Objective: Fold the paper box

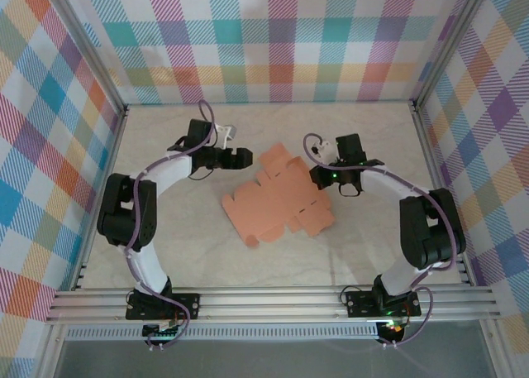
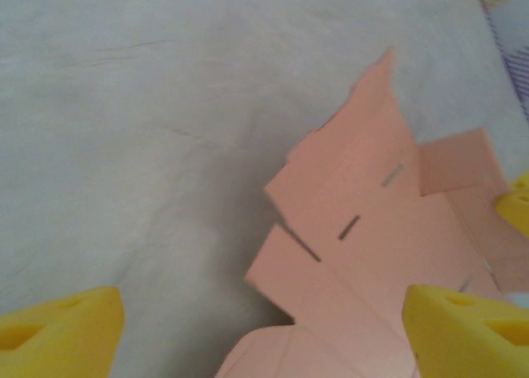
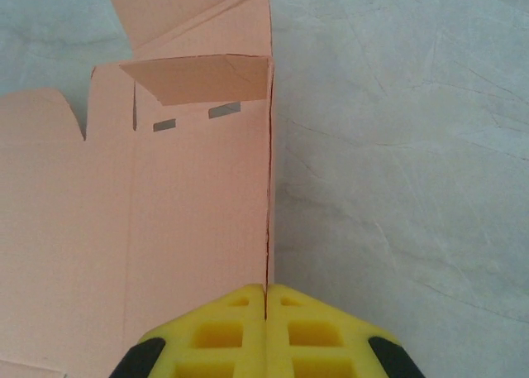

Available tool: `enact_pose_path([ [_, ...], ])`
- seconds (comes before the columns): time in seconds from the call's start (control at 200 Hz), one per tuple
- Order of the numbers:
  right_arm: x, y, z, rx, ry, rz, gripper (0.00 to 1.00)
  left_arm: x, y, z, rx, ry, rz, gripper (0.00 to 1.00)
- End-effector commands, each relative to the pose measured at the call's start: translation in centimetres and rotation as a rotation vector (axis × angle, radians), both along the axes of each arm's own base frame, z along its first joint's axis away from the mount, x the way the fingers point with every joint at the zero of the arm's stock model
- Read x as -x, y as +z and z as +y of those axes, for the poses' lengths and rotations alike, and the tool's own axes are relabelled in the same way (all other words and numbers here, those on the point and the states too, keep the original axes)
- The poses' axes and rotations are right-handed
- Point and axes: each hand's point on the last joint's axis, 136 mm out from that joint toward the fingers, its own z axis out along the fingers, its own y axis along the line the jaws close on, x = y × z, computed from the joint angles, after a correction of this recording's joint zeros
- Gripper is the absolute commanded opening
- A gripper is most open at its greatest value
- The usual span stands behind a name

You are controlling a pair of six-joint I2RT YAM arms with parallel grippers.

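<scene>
The paper box [image 1: 277,198] lies unfolded at the middle of the table [image 1: 178,254] (one small flap stands raised). Right gripper [image 3: 265,291] is clenched on the sheet's edge at its 2 o'clock. Left gripper [image 1: 245,156] is released, jaws wide, at 11 o'clock.

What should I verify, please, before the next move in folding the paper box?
1. Right gripper shut on the paper box: ok, its fingers pinch the card's edge.
2. Left gripper open and holding nothing: ok, its fingers stand wide apart.
3. Card within the left gripper's approach: ok, the notched flaps lie ahead of it, nearer its right-hand finger in the left wrist view.
4. Box folded: not ok, it is a mostly flat sheet with one small flap bent over.
5. Pinched edge lifted off the table: ok.
</scene>
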Motion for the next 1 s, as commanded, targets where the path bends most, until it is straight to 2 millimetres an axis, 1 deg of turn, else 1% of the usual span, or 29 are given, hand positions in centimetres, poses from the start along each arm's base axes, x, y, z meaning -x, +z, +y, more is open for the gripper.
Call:
enact_pose_path([
  [0.0, 0.5, 2.7, 0.8, -0.074, 0.072, -0.035, 0.0, 1.5, -0.3, -2.1, 0.046, -0.194, -0.007, 0.86],
  [0.14, 0.9, 3.4, 1.0, -0.107, 0.092, -0.035, 0.0, 1.5, -1.2, -2.8, 0.047, -0.254, 0.005, 0.81],
  [0.155, 0.9, 3.5, 1.1, -0.11, 0.094, -0.034, 0.0, 2.0, -1.5, -2.8, 0.047, -0.26, 0.034, 0.8],
  [0.185, 1.0, 3.6, 1.2, -0.116, 0.1, -0.032, 0.0, 2.1, -1.6, -3.0, 0.058, -0.279, 0.038, 0.79],
  [0.325, 1.2, 4.0, 1.4, -0.14, 0.115, -0.029, 0.0, 1.7, -2.4, -3.6, 0.083, -0.301, 0.057, 0.76],
  [0.38, 1.3, 4.1, 1.5, -0.147, 0.117, -0.028, 0.0, 1.8, -2.7, -4.1, 0.098, -0.32, 0.069, 0.72],
  [0.4, 1.3, 4.1, 1.5, -0.15, 0.119, -0.027, 0.0, 1.9, -2.9, -4.3, 0.101, -0.328, 0.075, 0.69],
  [0.46, 1.2, 4.2, 1.5, -0.153, 0.117, -0.025, 0.0, 2.2, -3.4, -4.7, 0.095, -0.344, 0.09, 0.66],
  [0.505, 1.2, 4.2, 1.6, -0.156, 0.117, -0.025, 0.0, 2.4, -3.6, -5.0, 0.091, -0.356, 0.106, 0.61],
  [0.53, 1.2, 4.2, 1.5, -0.157, 0.116, -0.022, 0.0, 2.5, -3.8, -5.1, 0.092, -0.361, 0.12, 0.56],
  [0.56, 1.1, 4.2, 1.6, -0.158, 0.115, -0.022, 0.0, 2.6, -3.9, -5.2, 0.099, -0.369, 0.133, 0.53],
  [0.57, 1.1, 4.2, 1.6, -0.158, 0.115, -0.021, 0.0, 2.6, -3.9, -5.3, 0.102, -0.372, 0.136, 0.5],
  [0.6, 1.1, 4.1, 1.5, -0.156, 0.113, -0.019, 0.0, 2.7, -4.1, -5.3, 0.107, -0.375, 0.147, 0.46],
  [0.655, 0.9, 4.1, 1.5, -0.154, 0.107, -0.016, 0.0, 2.9, -4.1, -5.4, 0.116, -0.384, 0.146, 0.36],
  [0.68, 0.9, 4.0, 1.4, -0.151, 0.105, -0.014, 0.0, 3.0, -4.0, -5.4, 0.119, -0.388, 0.145, 0.34],
  [0.805, 0.6, 4.0, 1.2, -0.149, 0.09, -0.008, 0.0, 3.5, -3.5, -5.4, 0.13, -0.414, 0.144, 0.34],
  [0.88, 0.4, 3.9, 1.0, -0.147, 0.08, -0.008, 0.0, 3.8, -3.6, -5.4, 0.131, -0.421, 0.148, 0.35],
  [0.935, 0.3, 3.9, 1.0, -0.149, 0.076, -0.008, 0.0, 3.9, -3.8, -5.4, 0.13, -0.421, 0.157, 0.38],
  [0.995, 0.3, 3.9, 1.0, -0.151, 0.076, -0.006, 0.0, 3.9, -4.1, -5.3, 0.123, -0.416, 0.166, 0.45],
])
